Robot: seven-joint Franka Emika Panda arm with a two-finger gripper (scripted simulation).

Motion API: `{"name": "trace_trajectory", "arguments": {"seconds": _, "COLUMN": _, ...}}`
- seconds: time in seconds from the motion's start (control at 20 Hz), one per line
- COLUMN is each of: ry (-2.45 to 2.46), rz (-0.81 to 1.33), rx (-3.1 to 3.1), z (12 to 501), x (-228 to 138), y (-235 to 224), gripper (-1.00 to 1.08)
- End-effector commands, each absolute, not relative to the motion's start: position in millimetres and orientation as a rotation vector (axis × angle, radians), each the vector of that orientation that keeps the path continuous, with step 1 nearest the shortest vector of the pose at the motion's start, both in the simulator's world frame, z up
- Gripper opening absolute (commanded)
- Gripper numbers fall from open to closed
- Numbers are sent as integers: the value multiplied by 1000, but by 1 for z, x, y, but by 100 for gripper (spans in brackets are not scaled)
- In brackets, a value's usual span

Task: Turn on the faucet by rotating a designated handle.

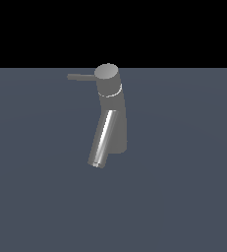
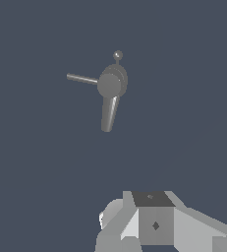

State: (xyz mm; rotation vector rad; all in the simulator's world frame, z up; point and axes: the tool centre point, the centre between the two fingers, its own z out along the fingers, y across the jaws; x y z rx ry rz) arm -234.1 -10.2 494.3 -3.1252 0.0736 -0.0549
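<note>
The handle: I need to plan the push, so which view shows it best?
The exterior view: the handle juts sideways from the faucet cap, seen side-on. The wrist view shows it from above, smaller.

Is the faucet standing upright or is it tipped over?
Upright: the faucet stands on its base, round cap on top, spout slanting downward.
</note>
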Motion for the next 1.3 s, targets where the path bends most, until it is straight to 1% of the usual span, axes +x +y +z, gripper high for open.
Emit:
{"name": "trace_trajectory", "arguments": {"seconds": 0.0, "ry": 74, "rz": -55, "rx": -3125, "z": 494, "x": -234, "y": -10, "gripper": -100}}
{"name": "trace_trajectory", "arguments": {"seconds": 0.6, "ry": 219, "rz": -96, "rx": -3095, "z": 479, "x": -232, "y": 0, "gripper": -100}}
{"name": "trace_trajectory", "arguments": {"seconds": 1.25, "ry": 663, "rz": -222, "rx": -2951, "z": 434, "x": -218, "y": 31, "gripper": -100}}
